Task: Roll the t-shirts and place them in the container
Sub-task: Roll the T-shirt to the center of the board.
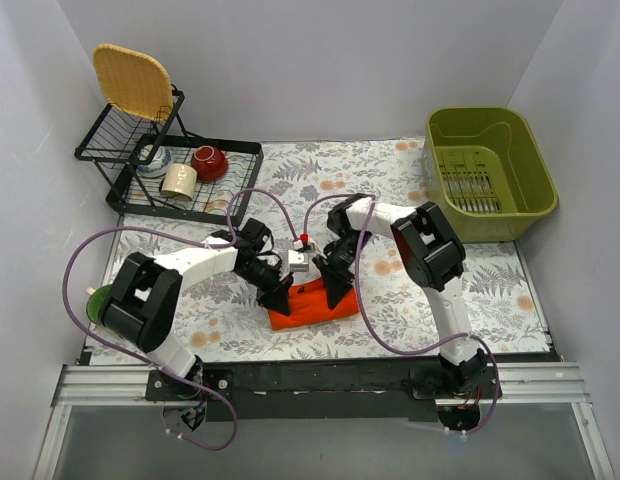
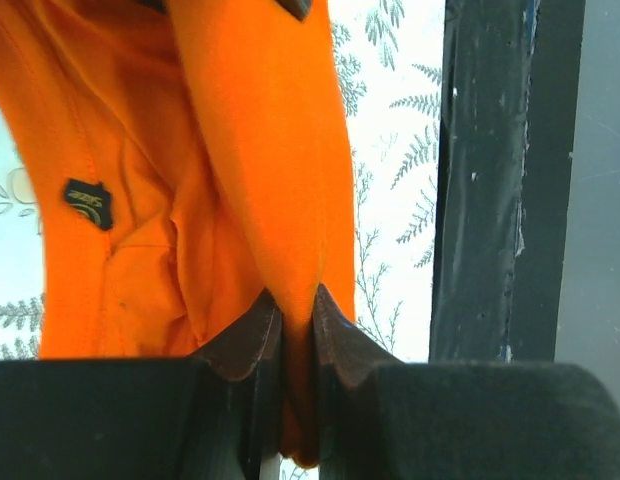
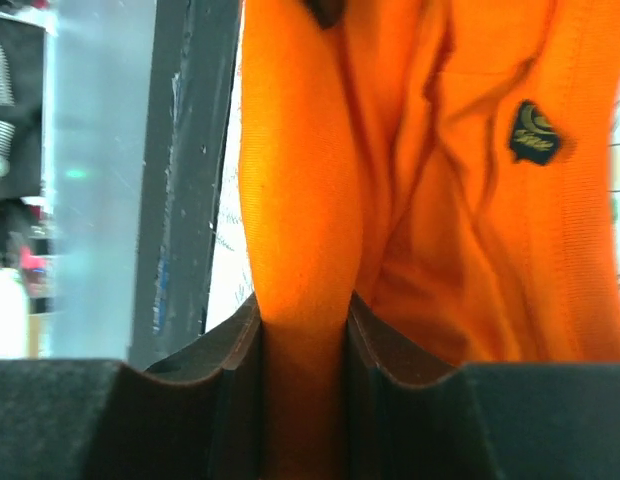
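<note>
At about 6 o'clock of the leaf-print tablecloth (image 1: 410, 325), near the table's front edge, lies the orange t-shirt (image 1: 312, 304), bunched into a short thick bundle. Both arms reach in over it. The left gripper (image 1: 281, 298) sits at the bundle's 9 o'clock end, and the left wrist view shows its jaws pinched tight on a fold of the orange cloth (image 2: 260, 170), with only a thin strip of fabric between the dark fingertips (image 2: 245, 340). A small black label (image 2: 88, 203) is sewn on the cloth at 9 o'clock of that fold. The right gripper (image 1: 336, 290) stands at the bundle's 1 o'clock side; its jaws are clamped on a thicker roll of the same shirt (image 3: 305, 220), the fingertips (image 3: 375, 345) pressing on both sides. The black label (image 3: 535, 132) appears in this view too, at 2 o'clock.

Farther back, at 10 o'clock of the table, a black wire dish rack (image 1: 185, 180) holds a cream mug (image 1: 178, 180) lying on its side and a red-brown bowl (image 1: 209, 162). A woven yellow basket tray (image 1: 132, 80) leans upright behind them. At 2 o'clock sits an olive-green plastic tub (image 1: 490, 170).
</note>
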`<state>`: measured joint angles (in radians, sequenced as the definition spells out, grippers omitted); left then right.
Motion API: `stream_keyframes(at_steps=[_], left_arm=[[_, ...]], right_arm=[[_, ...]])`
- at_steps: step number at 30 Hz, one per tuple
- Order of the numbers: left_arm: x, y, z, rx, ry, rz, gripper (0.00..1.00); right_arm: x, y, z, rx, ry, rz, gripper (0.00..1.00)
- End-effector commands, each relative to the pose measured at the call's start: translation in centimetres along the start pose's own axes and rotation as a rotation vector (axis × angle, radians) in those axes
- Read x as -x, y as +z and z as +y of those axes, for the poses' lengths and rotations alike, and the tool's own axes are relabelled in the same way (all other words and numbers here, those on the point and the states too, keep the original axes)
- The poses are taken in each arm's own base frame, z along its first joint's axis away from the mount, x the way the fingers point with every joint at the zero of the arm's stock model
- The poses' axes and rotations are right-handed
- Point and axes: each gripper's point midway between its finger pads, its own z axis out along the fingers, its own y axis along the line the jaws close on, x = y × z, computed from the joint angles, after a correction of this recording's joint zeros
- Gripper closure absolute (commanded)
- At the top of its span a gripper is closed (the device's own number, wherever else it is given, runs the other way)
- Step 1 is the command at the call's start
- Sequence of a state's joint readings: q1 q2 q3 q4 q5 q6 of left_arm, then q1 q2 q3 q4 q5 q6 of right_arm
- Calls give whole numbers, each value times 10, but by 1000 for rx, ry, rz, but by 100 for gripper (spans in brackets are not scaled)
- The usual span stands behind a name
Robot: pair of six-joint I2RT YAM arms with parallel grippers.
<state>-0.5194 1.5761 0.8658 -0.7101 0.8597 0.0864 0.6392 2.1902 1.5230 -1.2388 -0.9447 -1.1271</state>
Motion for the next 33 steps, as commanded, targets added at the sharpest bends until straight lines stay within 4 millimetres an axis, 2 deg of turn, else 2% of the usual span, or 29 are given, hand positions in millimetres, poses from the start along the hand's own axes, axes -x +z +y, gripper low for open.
stream_keyframes(at_steps=[1, 2, 3, 6, 11, 13, 16, 18, 21, 24, 25, 27, 28, 33], left_arm=[[-61, -9, -15, -34, -112, 226, 100], [-60, -11, -11, -20, -117, 220, 100], [-57, -13, -4, 15, -129, 207, 87], [-50, -36, 15, 142, -134, 157, 66], [-40, -65, 11, 292, -69, 108, 52], [-18, -79, 11, 372, 15, 31, 43], [20, -87, 4, 453, 132, -73, 38], [40, -77, -7, 456, 200, -100, 37], [58, -60, -22, 446, 298, -119, 37], [63, -48, -25, 439, 351, -131, 36], [54, -44, -22, 448, 354, -113, 36], [51, -38, -19, 453, 406, -105, 36], [41, -32, -17, 443, 404, -87, 36], [22, -12, -4, 421, 395, -33, 35]], right_arm=[[-21, -11, -21, -30, 118, 101, 64], [-22, -8, -26, -19, 132, 98, 64], [-22, -7, -28, -17, 135, 95, 64], [-23, -4, -39, -12, 163, 97, 63], [-27, 1, -51, 4, 229, 81, 63], [-27, 2, -54, 7, 246, 74, 63], [-27, 3, -62, 7, 265, 68, 63], [-27, 4, -70, 1, 267, 70, 63], [-25, 4, -82, -13, 281, 78, 63], [-26, 6, -87, -15, 285, 79, 62], [-28, 7, -87, -11, 292, 83, 62], [-31, 7, -87, -7, 304, 80, 62], [-31, 8, -87, -4, 306, 77, 63], [-25, 8, -86, 6, 310, 48, 62]])
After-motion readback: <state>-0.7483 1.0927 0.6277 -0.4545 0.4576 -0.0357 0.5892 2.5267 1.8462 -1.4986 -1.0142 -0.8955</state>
